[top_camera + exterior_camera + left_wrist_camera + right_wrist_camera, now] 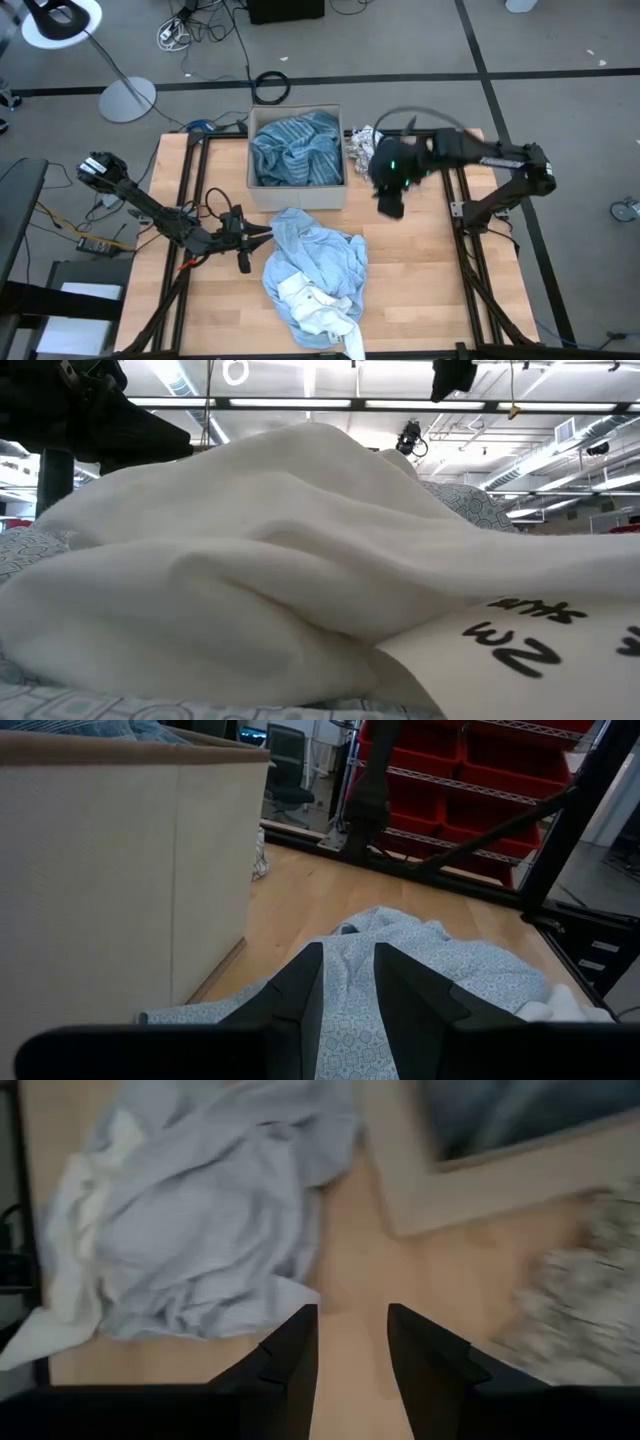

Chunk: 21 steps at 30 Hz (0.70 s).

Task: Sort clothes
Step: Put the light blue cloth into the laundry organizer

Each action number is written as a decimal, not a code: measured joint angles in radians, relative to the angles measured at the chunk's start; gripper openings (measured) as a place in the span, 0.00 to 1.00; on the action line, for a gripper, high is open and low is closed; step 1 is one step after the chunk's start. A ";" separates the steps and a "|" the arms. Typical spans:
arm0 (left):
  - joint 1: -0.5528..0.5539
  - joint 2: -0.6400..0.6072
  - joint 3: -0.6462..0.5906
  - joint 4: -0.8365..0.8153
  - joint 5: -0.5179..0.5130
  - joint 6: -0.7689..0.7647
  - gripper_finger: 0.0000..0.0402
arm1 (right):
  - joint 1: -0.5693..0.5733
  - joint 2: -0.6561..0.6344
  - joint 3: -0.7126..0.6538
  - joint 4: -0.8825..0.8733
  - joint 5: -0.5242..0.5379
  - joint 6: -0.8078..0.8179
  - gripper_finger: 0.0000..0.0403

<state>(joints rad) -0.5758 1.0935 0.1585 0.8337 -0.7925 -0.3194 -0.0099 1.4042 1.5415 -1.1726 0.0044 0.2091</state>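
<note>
A light blue garment (318, 258) lies crumpled on the table's middle, with a white garment (318, 305) on its near part. The white garment fills the low view (250, 560). A grey-blue striped garment (295, 148) lies in the tan box (296, 196). A white garment with black pattern (360, 143) lies on the table to the right of the box. My left gripper (266, 232) is open, well above the table, over the light blue garment's left edge (420, 970). My right gripper (391, 206) is open and empty above the bare table, right of the box and near the patterned garment (590, 1295).
The tan box (120, 870) stands close beside my left gripper, on the far side. Black frame rails (470, 260) run along the table's left and right sides. Bare wood (420, 290) shows to the right of the light blue garment.
</note>
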 joint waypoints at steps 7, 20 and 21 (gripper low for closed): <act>0.000 0.000 0.000 -0.001 -0.001 0.000 0.25 | 0.127 0.018 -0.289 0.361 -0.042 0.005 0.31; 0.000 0.000 0.000 0.000 0.000 -0.003 0.25 | 0.152 0.262 -0.343 0.637 -0.111 -0.164 0.58; 0.000 0.000 0.000 0.000 0.000 -0.004 0.25 | 0.152 0.285 -0.343 0.658 -0.111 -0.177 0.62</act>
<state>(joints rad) -0.5758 1.0935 0.1585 0.8337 -0.7929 -0.3229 0.1421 1.6888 1.1984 -0.5144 -0.1062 0.0317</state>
